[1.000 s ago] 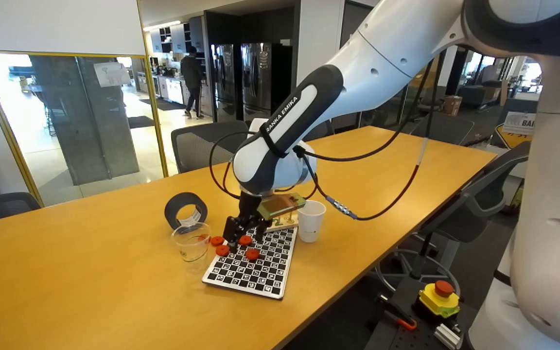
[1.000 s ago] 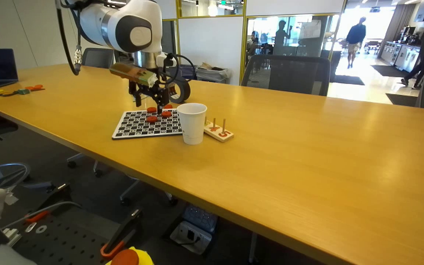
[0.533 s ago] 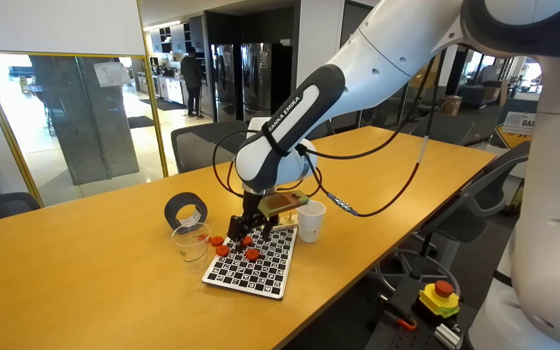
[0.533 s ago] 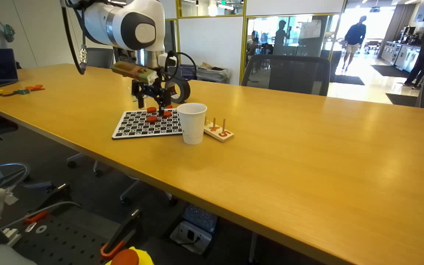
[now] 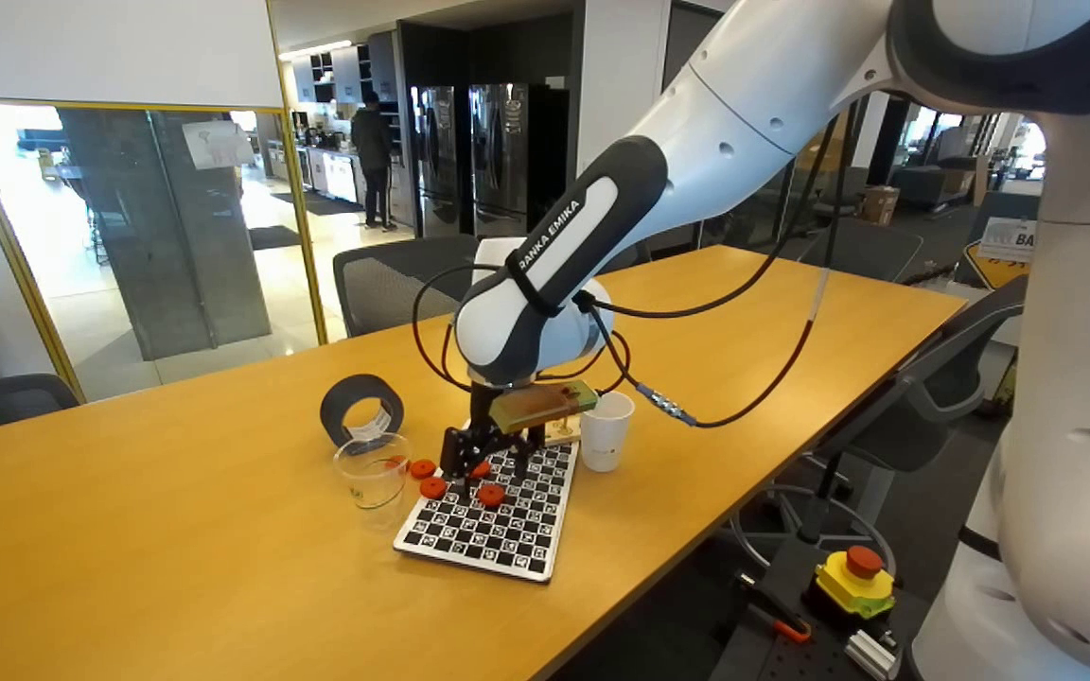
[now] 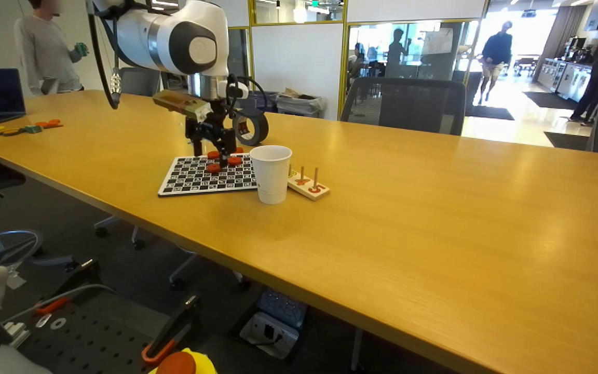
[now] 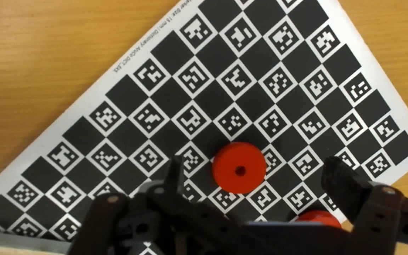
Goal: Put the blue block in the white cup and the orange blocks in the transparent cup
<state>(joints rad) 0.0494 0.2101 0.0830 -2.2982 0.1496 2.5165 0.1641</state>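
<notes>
In an exterior view, lower centre-left, one orange block (image 5: 396, 462) is seen through the transparent cup (image 5: 373, 484), inside or behind unclear. Mid-frame, four orange blocks (image 5: 491, 496) are left ungathered, the gripper (image 5: 493, 481) empty, fingers apart; centre-right, any blue block in the white cup (image 5: 606, 435) is hidden.

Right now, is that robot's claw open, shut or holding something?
Gripper: open, holding nothing; in the wrist view an orange block shows between its spread jaws, not gripped.
</notes>
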